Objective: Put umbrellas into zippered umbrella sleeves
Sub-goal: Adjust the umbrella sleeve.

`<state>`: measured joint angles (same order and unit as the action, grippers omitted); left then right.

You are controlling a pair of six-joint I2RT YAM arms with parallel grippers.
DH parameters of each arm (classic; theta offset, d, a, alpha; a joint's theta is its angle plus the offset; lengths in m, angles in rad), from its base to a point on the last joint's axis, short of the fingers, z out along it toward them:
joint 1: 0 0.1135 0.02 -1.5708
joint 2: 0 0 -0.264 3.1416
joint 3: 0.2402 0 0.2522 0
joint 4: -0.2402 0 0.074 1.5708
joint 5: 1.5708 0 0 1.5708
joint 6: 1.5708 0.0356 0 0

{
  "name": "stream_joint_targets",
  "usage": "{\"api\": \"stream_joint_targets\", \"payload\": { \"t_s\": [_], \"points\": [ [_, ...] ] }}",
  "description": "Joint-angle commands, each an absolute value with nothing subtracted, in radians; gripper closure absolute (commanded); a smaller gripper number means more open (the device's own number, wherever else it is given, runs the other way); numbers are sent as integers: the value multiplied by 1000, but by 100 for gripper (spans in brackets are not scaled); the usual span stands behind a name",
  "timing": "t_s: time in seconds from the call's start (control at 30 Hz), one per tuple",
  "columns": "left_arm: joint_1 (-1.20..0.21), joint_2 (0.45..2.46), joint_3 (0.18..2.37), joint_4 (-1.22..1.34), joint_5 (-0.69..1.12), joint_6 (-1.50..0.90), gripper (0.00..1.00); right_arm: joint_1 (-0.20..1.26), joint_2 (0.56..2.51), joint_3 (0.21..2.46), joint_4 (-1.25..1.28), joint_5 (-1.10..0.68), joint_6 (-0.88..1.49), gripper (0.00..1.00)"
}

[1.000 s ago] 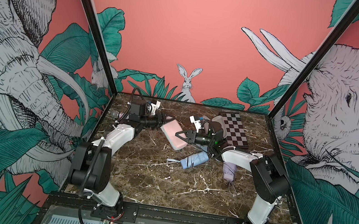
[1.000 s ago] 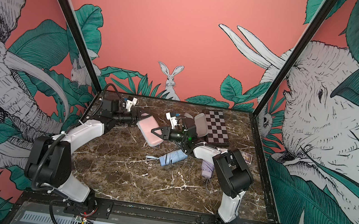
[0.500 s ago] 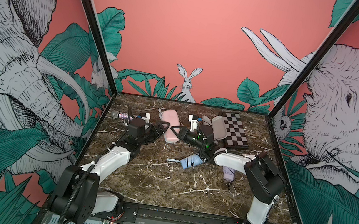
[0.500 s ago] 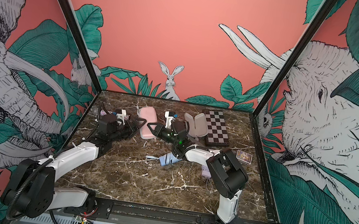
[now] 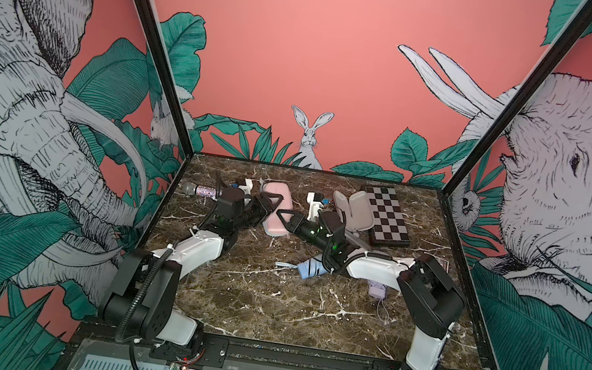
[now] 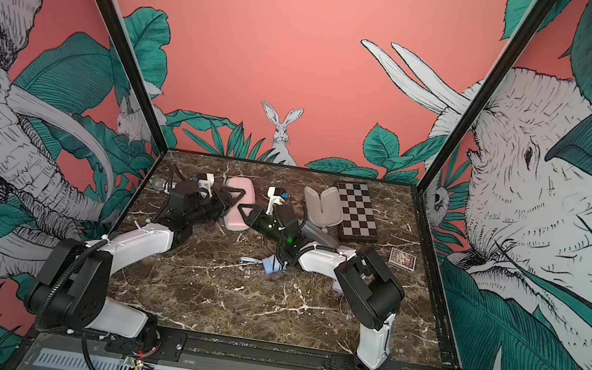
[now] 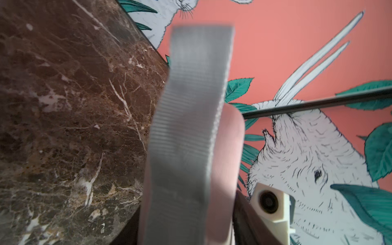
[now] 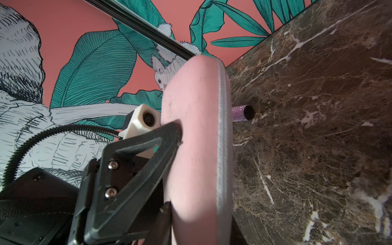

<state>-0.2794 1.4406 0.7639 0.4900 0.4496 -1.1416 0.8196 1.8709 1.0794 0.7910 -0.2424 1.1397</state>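
Left end effector (image 5: 271, 203): closed over the left edge of the pink sleeve (image 5: 278, 193). The right wrist view shows one fingertip (image 8: 177, 127) pressed on the shell's broad face.
Right end effector (image 5: 280, 218): gripping the same sleeve from the right, at its nearer end. Its fingers are mostly hidden, so I cannot tell how firm the hold is.
Why two holds: probably to pin the shell from both sides so the zip can be worked without the sleeve sliding.
Worktop (image 5: 269, 308): the near half is bare marble, leaving room to bring things forward.
Lilac umbrella (image 5: 377, 291): near right, lying loose and partly under the right arm. It is not in a sleeve.
Blue umbrella (image 5: 308, 268): centre, tucked just under the right forearm with its loop pointing left. It is loose and looks reachable by either arm.
Card box (image 6: 402, 258): right side, well apart from the rest, and seems to have no part in the job.
Sleeve in hand: far centre, lying roughly flat between the two arms. Its zip band (image 8: 220, 148) runs along the seam and looks shut. No pink umbrella is in sight; it may be inside, but I cannot tell.
Microphone (image 5: 203, 191): far left, behind the left wrist.
Open sleeve (image 5: 360, 208): far right, halves spread in a V with the pale lining showing, so it looks ready to take an umbrella.
Board (image 5: 386, 216): far right, just beside the open sleeve.
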Motion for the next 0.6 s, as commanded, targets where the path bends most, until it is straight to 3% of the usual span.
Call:
{"api": "stream_joint_targets", "payload": {
  "t_s": [0.0, 0.13, 0.2, 0.4, 0.57],
  "points": [
    [-276, 1460, 844, 567, 523, -1146, 71, 839, 1824, 1091, 894, -262, 1222, 65],
    [-221, 1482, 912, 420, 650, -1074, 86, 795, 1744, 1026, 840, -371, 1106, 42],
    [-181, 1501, 964, 322, 737, -1023, 89, 743, 1681, 982, 732, -438, 970, 38],
    [-140, 1597, 1129, 228, 1045, -969, 94, 695, 1528, 982, 216, -366, 328, 39],
    [-139, 1607, 1162, 203, 1107, -949, 99, 751, 1490, 912, 335, -309, 62, 48]
  ]
}}
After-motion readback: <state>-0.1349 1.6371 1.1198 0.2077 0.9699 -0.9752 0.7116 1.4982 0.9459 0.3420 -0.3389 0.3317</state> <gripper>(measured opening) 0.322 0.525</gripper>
